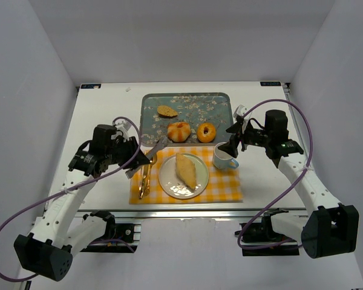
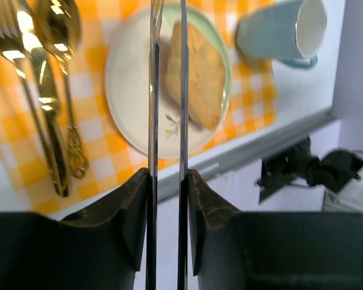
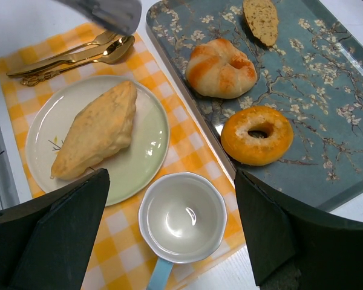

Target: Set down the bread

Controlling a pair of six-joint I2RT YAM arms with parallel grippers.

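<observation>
The left arm is bent inward over the white desk (image 1: 103,109), and the left gripper (image 1: 142,158) is closed on thin silver metal tongs (image 1: 158,147). The elongated golden-tan bread (image 1: 186,170) lies on the round pale plate (image 1: 171,182). The right gripper (image 1: 232,139) hangs wide open and empty above the pale blue cup (image 1: 224,158).

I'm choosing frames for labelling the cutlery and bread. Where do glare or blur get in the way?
Left wrist: glare whites out parts of the fork and spoon, and the tongs cross the bread as soft near streaks. Right wrist: bread sharp, with the open right claw dark and soft at the bottom corners. Top external: even light, faint shadows.
</observation>
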